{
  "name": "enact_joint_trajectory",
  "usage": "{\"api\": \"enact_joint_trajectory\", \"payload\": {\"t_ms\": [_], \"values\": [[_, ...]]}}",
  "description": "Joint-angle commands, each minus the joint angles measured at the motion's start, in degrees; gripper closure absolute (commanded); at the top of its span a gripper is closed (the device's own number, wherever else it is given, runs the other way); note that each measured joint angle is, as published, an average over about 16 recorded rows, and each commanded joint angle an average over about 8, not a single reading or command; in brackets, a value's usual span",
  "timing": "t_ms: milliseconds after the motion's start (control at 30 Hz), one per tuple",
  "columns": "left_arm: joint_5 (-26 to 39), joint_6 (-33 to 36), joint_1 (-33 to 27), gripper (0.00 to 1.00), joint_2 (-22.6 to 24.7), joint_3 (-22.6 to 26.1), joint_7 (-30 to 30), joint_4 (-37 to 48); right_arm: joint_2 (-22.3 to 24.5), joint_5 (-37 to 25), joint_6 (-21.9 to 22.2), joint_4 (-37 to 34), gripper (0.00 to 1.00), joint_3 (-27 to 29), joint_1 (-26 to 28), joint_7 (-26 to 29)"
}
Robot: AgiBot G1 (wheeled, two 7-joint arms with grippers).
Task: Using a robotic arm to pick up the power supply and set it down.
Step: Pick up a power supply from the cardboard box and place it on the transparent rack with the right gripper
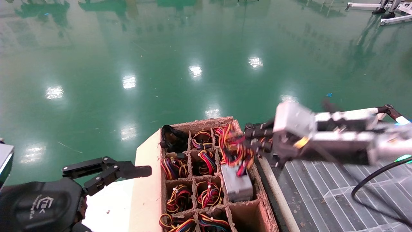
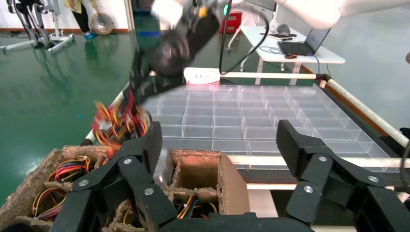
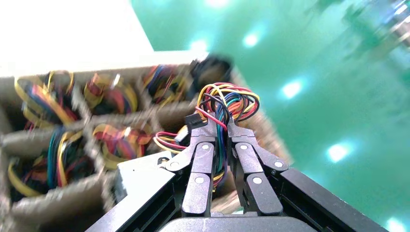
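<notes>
floor [image 1: 161, 48]: I see glossy green, mirror-smooth, throwing back the lamps
divided box [image 1: 206, 124]: rough brown pulp cardboard, frayed edges
power supply [image 1: 237, 186]: dull silver-grey metal, I'd say
wire bundle [image 3: 227, 104]: smooth plastic-coated leads
compartment tray [image 2: 251, 121]: clear glossy plastic
right gripper [image 3: 220, 140]: matt black fingers, bright rivets

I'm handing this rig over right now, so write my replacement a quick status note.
Right gripper: shut on the wire bundle of one power supply, whose metal box hangs partly out of its cell in the cardboard crate.
Left gripper: open, idle beside the crate.
Done: grasp made, unit partly out.
Left: lift it clear, carry it over to the clear divided tray and set it down.
</notes>
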Motion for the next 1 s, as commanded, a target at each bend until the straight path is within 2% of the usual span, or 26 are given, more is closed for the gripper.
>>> {"api": "enact_joint_trajectory", "payload": {"t_ms": [33,400,733,1000], "values": [[0.0,0.0,0.0,0.0,0.0,0.0,0.0,0.0,1.1,2.2,0.0,0.9,1.0,1.6,0.6,-0.1],[0.0,0.0,0.0,0.0,0.0,0.0,0.0,0.0,6.1,6.2,-3.0,-1.5,1.0,6.2,7.9,-1.8],[0.0,0.0,0.0,0.0,0.0,0.0,0.0,0.0,8.5,1.8,-8.1,-10.2,1.0,5.1,15.0,-6.8],[0.0,0.0,0.0,0.0,0.0,0.0,0.0,0.0,9.1,-0.8,-9.4,-14.9,1.0,3.8,15.0,-10.7]]}}
